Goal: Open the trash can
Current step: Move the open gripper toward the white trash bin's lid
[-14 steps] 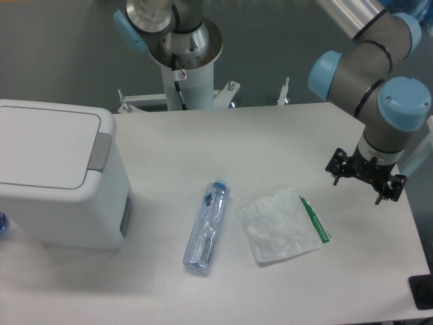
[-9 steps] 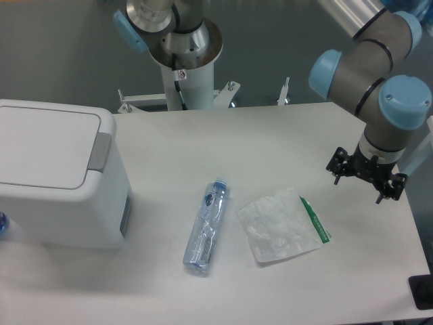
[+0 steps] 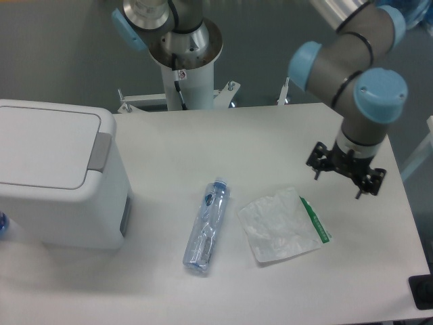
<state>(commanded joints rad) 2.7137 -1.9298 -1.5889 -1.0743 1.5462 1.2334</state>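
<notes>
1. Camera view, far left: I have the trash can (image 3: 57,179) sitting at the table's (image 3: 270,139) left edge, lid flat and shut. Its grey push tab (image 3: 101,150) faces the middle of the table, so I judge that side is the natural way in for a press.
2. Moving right, a clear plastic bottle (image 3: 206,227) lies on its side near the table's middle, well apart from the bin. It sits lower in the frame than a straight run to the tab, so I doubt it blocks anything.
3. Just beside it to the right lies a crumpled clear bag (image 3: 277,227) with a green strip along its right edge (image 3: 314,220). It is flat and low, likewise below the path.
4. Far right, my gripper (image 3: 344,177) hangs over the table's right side, pointing down, jaws spread wide with nothing between them. It is well apart from the bin, with the whole tabletop between.
5. At the back stands the arm's white pedestal (image 3: 183,74), off the working surface.
</notes>
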